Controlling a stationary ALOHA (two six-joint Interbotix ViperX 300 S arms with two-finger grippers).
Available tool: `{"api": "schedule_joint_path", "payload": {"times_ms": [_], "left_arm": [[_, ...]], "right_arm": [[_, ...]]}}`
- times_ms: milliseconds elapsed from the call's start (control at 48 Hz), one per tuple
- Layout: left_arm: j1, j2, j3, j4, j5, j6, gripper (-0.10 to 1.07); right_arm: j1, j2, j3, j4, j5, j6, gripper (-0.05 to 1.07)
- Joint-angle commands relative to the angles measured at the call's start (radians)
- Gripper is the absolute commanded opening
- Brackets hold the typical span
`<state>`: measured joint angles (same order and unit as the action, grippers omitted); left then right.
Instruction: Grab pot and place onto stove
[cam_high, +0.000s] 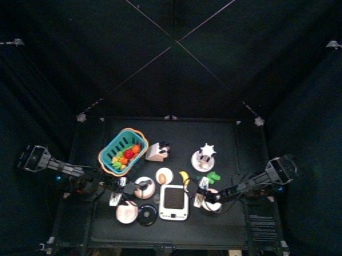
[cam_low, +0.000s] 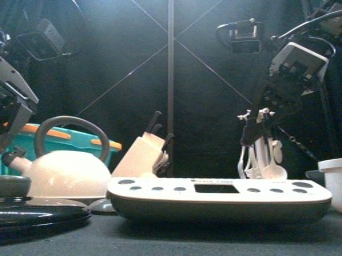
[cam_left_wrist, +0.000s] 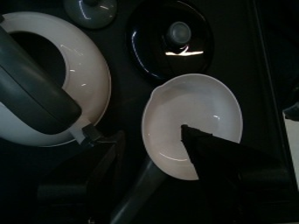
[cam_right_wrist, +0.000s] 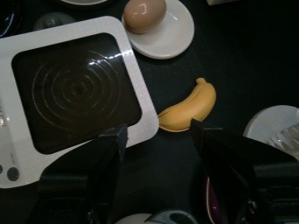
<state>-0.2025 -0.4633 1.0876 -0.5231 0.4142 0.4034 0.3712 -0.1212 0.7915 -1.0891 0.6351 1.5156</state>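
Right wrist view — stove (cam_right_wrist: 76, 96), banana (cam_right_wrist: 191, 107) beside it, no legible writing.

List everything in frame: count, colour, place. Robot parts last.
stove: 1, white with dark top, front middle
basket: 1, teal, fruit inside, back left
kettle: 1, white with grey handle, front left
dish: 1, white, empty, beside kettle
lid: 1, black, knobbed, by dish
egg: 1, brown, on a white saucer by stove
banana: 1, yellow, beside stove
utensil rack: 1, white with white utensils, back right
pot: 1, pale, right of stove; identity unsure
table: 1, black
left gripper: open, over dish
right gripper: open, between stove and banana
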Motion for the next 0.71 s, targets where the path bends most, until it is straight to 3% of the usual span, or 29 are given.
{"api": "schedule_joint_path", "payload": {"times_ms": [0,292,688], "left_arm": [[0.0,-0.005,-0.021,0.002,-0.006,0.0,0.9],[0.0,-0.086,-0.041,0.0,-0.054,0.0,0.9],[0.0,-0.11,0.012,0.012,-0.353,0.009,0.9]], "right_arm": [[0.003,-0.02,-0.02,-0.003,0.006,-0.002,0.91],[0.083,-0.109,-0.005,0.106,0.083,-0.003,0.91],[0.193,-0.255,0.071,0.522,0.265,-0.002,0.91]]}}
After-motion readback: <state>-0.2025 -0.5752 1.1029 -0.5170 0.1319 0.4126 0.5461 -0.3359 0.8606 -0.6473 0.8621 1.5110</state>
